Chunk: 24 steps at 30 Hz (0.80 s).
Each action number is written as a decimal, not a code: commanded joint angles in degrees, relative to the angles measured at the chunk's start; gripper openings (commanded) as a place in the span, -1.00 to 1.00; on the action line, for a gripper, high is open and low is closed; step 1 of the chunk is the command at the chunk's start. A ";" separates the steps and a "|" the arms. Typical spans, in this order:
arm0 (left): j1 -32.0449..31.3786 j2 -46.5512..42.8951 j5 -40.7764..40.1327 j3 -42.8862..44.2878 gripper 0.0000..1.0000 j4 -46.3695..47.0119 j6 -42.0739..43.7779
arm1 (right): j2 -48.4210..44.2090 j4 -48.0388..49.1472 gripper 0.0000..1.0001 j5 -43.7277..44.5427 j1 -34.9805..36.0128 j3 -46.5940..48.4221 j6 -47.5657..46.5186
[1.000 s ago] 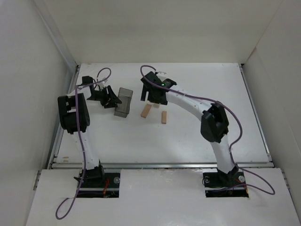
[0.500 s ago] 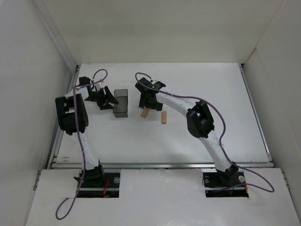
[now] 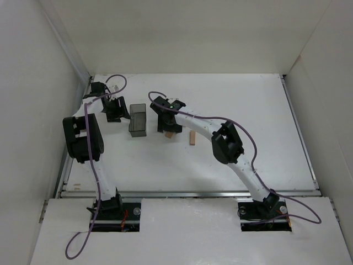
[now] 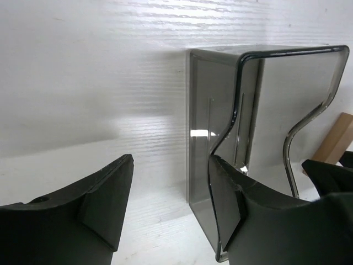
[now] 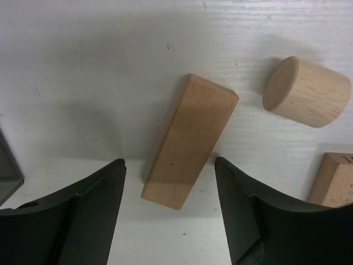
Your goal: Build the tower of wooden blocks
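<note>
A light-tan wooden bar [image 5: 190, 141] lies flat on the white table, with its near end between the fingers of my open right gripper [image 5: 169, 161], which touch nothing. A short wooden cylinder [image 5: 307, 91] lies on its side to the right. A second bar [image 5: 333, 179] shows at the right edge. In the top view my right gripper [image 3: 165, 120] covers most of the first bar [image 3: 170, 134], and the second bar [image 3: 192, 137] lies just to the right. My left gripper [image 4: 171, 160] is open and empty beside the dark grey box [image 4: 218, 110].
The dark translucent grey box [image 3: 137, 120] lies between the two grippers, and its corner [image 5: 6, 171] shows at the left of the right wrist view. White walls enclose the table. My left gripper [image 3: 117, 107] is near the back-left corner.
My right gripper has moved left and come down over the first bar. My left gripper has drawn back to the left, and the grey box has shifted a little left.
</note>
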 commanded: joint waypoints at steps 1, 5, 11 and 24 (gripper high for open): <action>-0.53 -3.30 -2.44 2.32 0.08 -1.78 1.94 | 1.94 -0.97 0.41 -1.15 -0.18 2.97 -1.20; -0.53 -3.83 -3.67 2.32 0.08 -1.78 3.00 | 1.94 -0.97 0.04 -1.15 -0.18 2.97 -2.52; -1.06 -4.97 -4.29 3.99 0.08 -2.31 4.23 | -2.09 5.70 -0.34 -5.36 -0.18 -4.64 -18.92; -1.06 -7.25 -5.43 6.28 0.08 -2.92 6.52 | -25.31 14.34 -0.97 -15.68 1.32 -36.75 -77.95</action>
